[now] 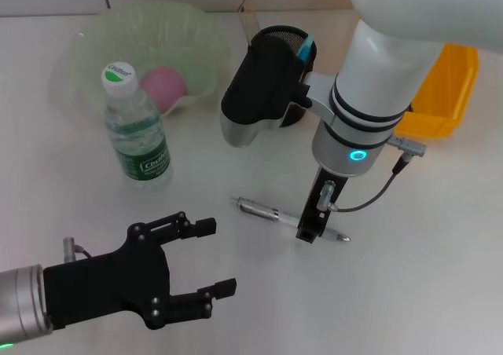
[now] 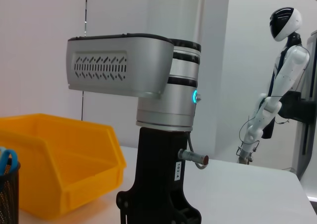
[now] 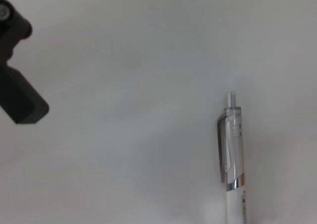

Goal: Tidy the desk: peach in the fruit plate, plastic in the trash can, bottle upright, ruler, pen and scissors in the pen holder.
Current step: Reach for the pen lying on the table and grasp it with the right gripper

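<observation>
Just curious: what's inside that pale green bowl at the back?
A pink peach lies inside the fruit plate. The upright bottle in front covers part of the bowl's near side, so anything there stays unseen.

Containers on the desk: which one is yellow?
The yellow plastic bin at the desk's right edge; the black mesh pen holder and pale green fruit plate are not.

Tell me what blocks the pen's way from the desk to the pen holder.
Nothing on the desk lies between the pen and the pen holder. Only the right arm's own wrist hangs over that stretch, with the right gripper at the pen.
</observation>
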Motion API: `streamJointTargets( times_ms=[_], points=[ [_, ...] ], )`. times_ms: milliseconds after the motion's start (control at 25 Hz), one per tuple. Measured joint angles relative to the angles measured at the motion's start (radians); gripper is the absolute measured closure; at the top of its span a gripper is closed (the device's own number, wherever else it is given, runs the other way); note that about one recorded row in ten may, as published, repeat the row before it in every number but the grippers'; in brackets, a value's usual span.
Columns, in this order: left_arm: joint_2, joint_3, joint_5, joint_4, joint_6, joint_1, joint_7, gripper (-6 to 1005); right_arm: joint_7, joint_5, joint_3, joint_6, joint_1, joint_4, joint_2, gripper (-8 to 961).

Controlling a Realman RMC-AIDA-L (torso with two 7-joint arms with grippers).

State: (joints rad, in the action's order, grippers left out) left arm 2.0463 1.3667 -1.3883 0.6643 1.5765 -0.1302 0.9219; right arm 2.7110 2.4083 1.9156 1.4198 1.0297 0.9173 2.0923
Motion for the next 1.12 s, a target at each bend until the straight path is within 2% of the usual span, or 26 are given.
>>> streamJointTargets(
  times_ms=[160,840,1120],
  points=[
    [0.001,0.000,0.000,0.000,0.001,-0.003,0.000,214,0.003,-0.003,0.005,-0.001,0.003,0.000,0.000,555],
    [0.004,0.003,0.000,-0.001,0.005,-0.003,0.000,214,0.010,-0.004,0.045,-0.008,0.010,-0.008,0.000,658],
    [0.005,0.003,0.000,-0.002,0.005,-0.003,0.000,214,0.011,-0.015,0.069,-0.013,0.011,-0.008,0.000,665]
  ],
)
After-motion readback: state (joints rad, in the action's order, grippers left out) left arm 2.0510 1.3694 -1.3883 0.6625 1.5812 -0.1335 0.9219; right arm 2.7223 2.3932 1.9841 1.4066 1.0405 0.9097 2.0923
